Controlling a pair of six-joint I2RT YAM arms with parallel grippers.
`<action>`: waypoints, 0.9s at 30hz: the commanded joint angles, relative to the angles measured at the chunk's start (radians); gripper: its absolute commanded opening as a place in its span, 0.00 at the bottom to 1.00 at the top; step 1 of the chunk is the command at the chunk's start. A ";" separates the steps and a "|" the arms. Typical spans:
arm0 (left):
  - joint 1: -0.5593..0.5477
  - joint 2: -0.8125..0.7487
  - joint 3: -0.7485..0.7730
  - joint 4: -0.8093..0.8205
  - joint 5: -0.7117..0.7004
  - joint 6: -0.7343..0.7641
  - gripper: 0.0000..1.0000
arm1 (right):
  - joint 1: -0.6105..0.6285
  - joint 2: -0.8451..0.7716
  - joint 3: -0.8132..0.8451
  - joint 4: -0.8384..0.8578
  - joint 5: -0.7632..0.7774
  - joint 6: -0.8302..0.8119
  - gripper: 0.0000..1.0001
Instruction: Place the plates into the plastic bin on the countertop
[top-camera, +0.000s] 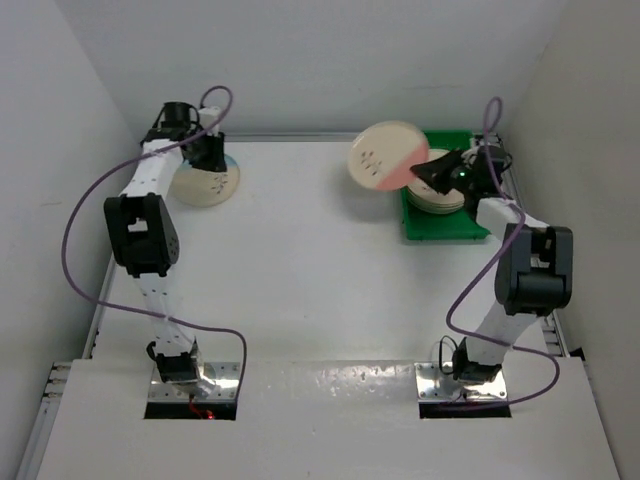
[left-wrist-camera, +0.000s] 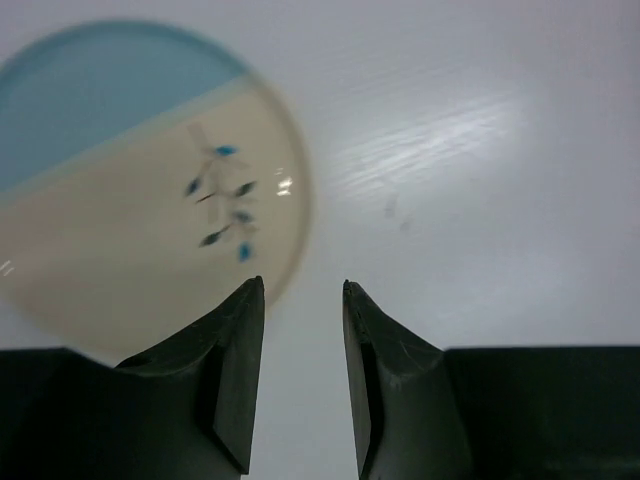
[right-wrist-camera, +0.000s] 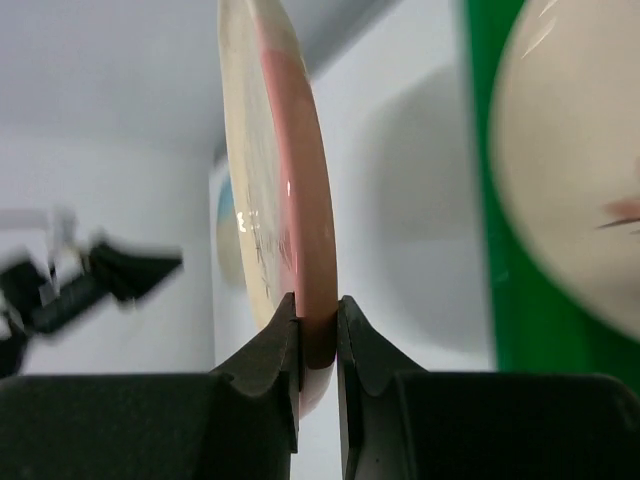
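I am counting | green bin (top-camera: 445, 228): one | tabletop (top-camera: 300, 270): one | blue-segment plate (top-camera: 208, 182): one | pink-segment plate (top-camera: 385, 155): one | stack (top-camera: 437, 197) of plates in that bin: several, exact number not readable | my arms: two, left arm (top-camera: 140, 230) and right arm (top-camera: 535, 265).

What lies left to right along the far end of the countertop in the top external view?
The blue-segment plate lying flat → pink-segment plate, held up by the right gripper → green bin with stacked plates.
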 joint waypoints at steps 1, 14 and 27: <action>0.098 -0.059 -0.020 0.048 -0.081 -0.138 0.40 | -0.083 -0.079 -0.022 0.144 0.213 0.159 0.00; 0.233 -0.078 -0.114 0.058 -0.094 -0.118 0.41 | -0.207 -0.042 -0.089 0.053 0.425 0.173 0.00; 0.262 -0.035 -0.101 0.067 -0.094 -0.109 0.42 | -0.135 -0.036 0.087 -0.490 0.653 -0.139 0.60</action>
